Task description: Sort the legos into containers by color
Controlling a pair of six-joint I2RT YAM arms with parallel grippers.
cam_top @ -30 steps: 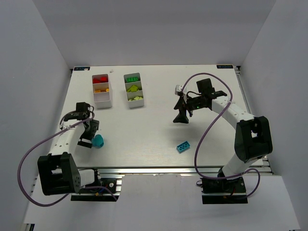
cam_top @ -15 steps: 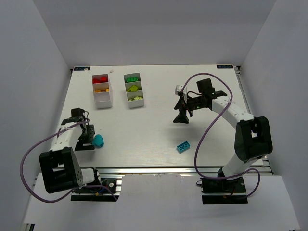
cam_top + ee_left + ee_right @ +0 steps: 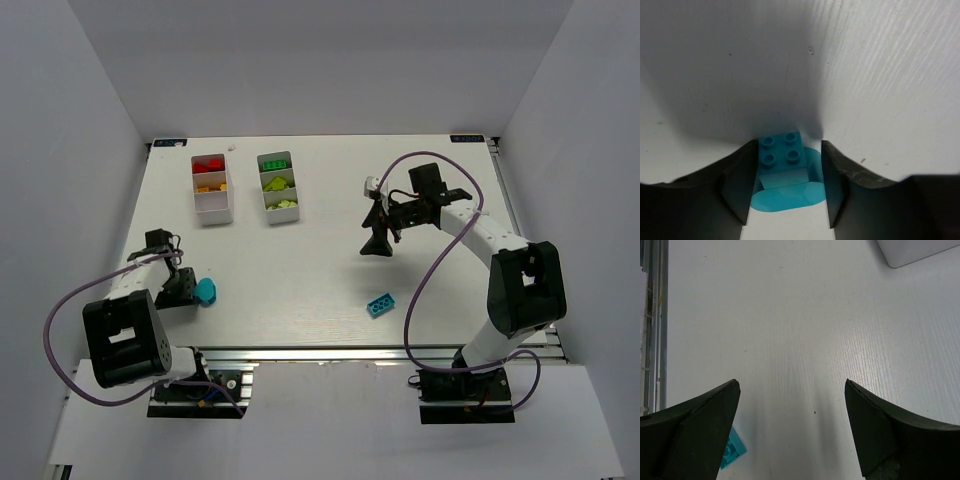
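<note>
**Two cyan legos outside the trays, left jaws around one**

I count two white trays on the table (image 3: 330, 200). The left tray (image 3: 214, 210) holds red and orange bricks, and the right tray (image 3: 262, 185) holds green and lime. Two cyan legos lie outside them. The near-left lego (image 3: 782, 152) sits between the fingers of the left gripper (image 3: 789, 146); I cannot tell whether they press on it. Its four studs show only in the left wrist view. The right gripper (image 3: 791, 385) hangs wide apart, holding nothing. The second cyan lego (image 3: 379, 304) lies nearer the table's front edge.
</note>
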